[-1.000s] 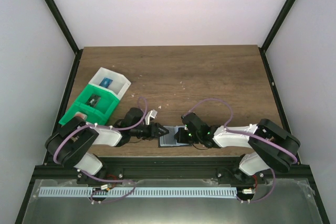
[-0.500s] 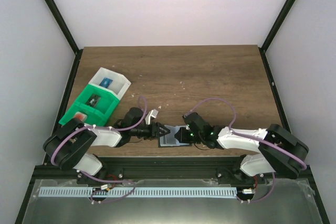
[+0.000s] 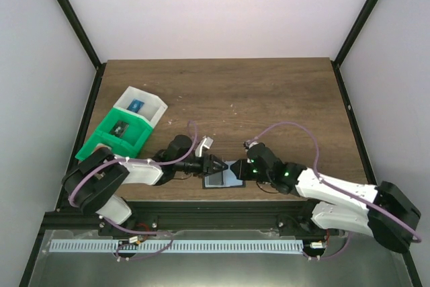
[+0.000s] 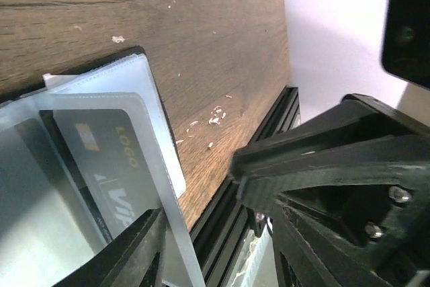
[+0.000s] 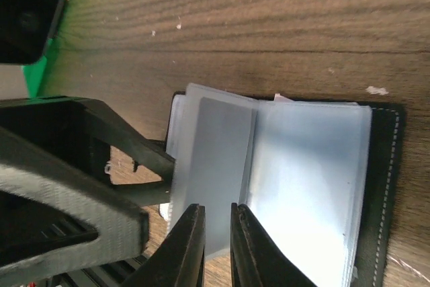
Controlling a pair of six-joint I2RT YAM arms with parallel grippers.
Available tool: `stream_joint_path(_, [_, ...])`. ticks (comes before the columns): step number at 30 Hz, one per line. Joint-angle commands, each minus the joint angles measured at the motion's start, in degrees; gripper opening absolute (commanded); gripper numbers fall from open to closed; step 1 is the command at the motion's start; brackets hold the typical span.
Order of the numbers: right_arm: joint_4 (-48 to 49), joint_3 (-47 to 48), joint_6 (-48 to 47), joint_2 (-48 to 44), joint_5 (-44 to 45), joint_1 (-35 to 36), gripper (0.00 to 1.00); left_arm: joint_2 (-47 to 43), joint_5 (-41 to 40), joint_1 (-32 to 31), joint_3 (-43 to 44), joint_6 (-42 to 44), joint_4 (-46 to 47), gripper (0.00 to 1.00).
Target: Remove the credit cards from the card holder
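The card holder (image 3: 216, 181) lies open at the table's near edge, black rim (image 5: 386, 186) outside, clear sleeves fanned. A dark credit card (image 4: 101, 159) with gold lettering sits inside a clear sleeve. A grey card-shaped panel (image 5: 218, 152) stands up from the fold. My left gripper (image 3: 213, 165) is open at the holder's left side (image 4: 215, 233), one finger (image 4: 138, 250) against the sleeve's edge. My right gripper (image 3: 236, 170) is at the holder's right side. Its jaws stand a narrow gap apart over the grey panel (image 5: 215, 210). I see nothing clamped between them.
A green bin (image 3: 114, 136) and a white bin (image 3: 140, 107) with small items stand at the left. The black frame rail (image 3: 215, 205) runs just below the holder. The two grippers face each other tip to tip.
The right arm has stretched out, its elbow swinging right while its gripper stays at the holder. The left gripper has edged right and up a little.
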Motion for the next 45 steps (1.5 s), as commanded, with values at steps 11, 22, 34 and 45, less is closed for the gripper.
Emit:
stream_joint_path(11, [-5.3,-1.3,0.5,-10.1,3.8,0.0,0.15,3.9,1.2,-2.4,2.5,-1.3,5.4,0.48])
stream_joint_path(22, [-2.7,-0.3,-0.6,-5.7,1.1,0.0,0.14,1.8,-4.8,-2.3,1.5,1.0,-2.6,0.55])
stream_joint_path(34, [-2.4,3.2,-3.2,5.6,7.3,-1.4,0.08,6.3,-5.5,-2.1,0.5,2.1,-0.9,0.43])
stream_joint_path(45, [1.2,1.2,-3.5,9.3,5.5,-2.8,0.1,7.8,-6.7,-2.1,1.2,2.8,-0.7,0.45])
